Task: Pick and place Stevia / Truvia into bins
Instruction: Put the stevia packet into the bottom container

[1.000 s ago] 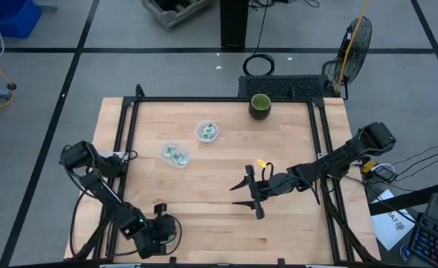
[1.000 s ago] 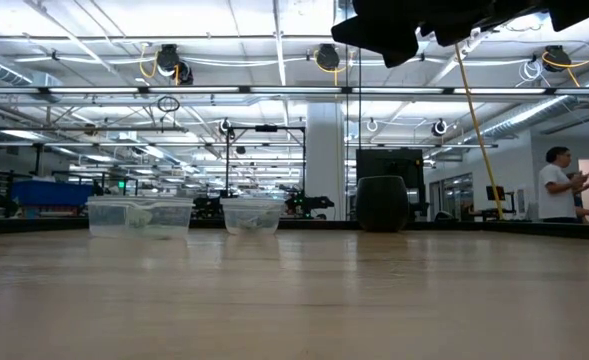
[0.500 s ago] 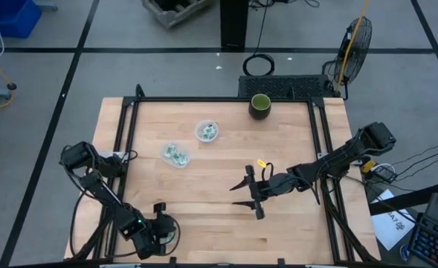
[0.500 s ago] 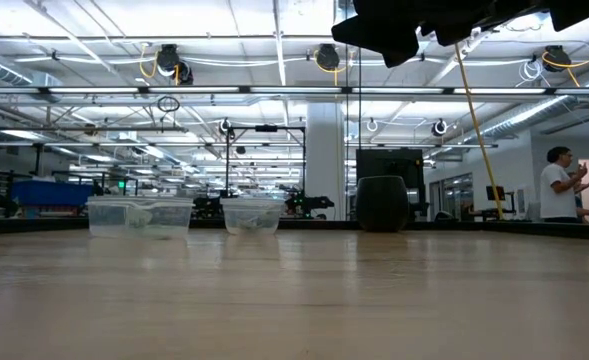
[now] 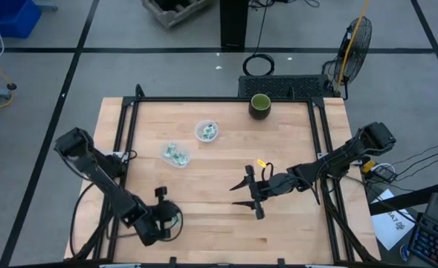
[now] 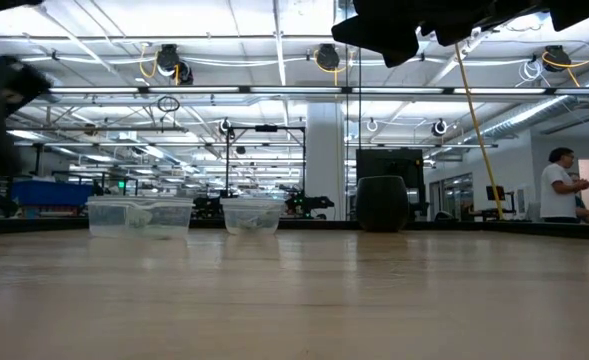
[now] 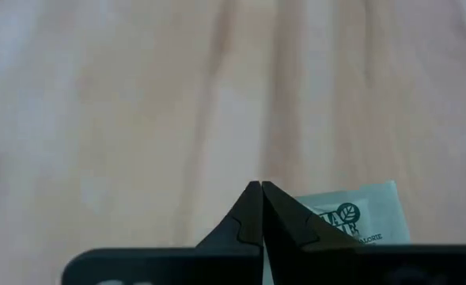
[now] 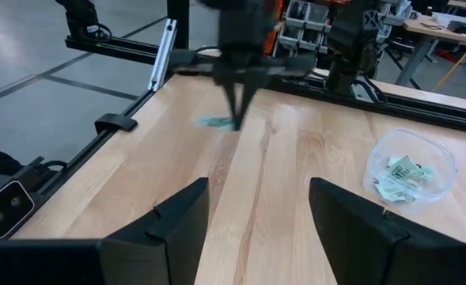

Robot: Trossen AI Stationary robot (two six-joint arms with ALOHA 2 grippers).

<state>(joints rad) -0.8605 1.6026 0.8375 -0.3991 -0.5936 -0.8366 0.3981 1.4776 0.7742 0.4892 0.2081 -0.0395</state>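
Observation:
My left gripper (image 7: 262,188) is shut on one white Stevia sachet with green print (image 7: 351,218). It stands over the near left part of the table (image 5: 160,196) and shows in the right wrist view (image 8: 236,123) with its fingers pointing down. Several more sachets lie in the two clear bins, the round cup (image 5: 207,132) and the wider tub (image 5: 175,155). Both bins stand on the table's far left half and also appear in the low view, the cup (image 6: 252,215) and the tub (image 6: 139,215). My right gripper (image 5: 253,193) hangs open and empty over the table's middle. My left gripper pinches the sachet between its two shut fingertips at one edge (image 7: 310,212), coming from above with the fingers pointing down. The rest of the sachet (image 8: 215,122) sticks out flat to one side of the fingertips, lifted clear of the wood.
A dark green cup (image 5: 260,106) stands at the table's far edge, right of centre. Black frame rails (image 5: 129,141) run along the table's left, far and right sides. Bare wood lies between the two grippers. A person (image 6: 557,185) stands in the room far behind the table.
My left arm has swung up and away from the near edge, carrying its shut gripper toward the far side. A blurred part of it now enters the low view at upper left. My right arm has kept still.

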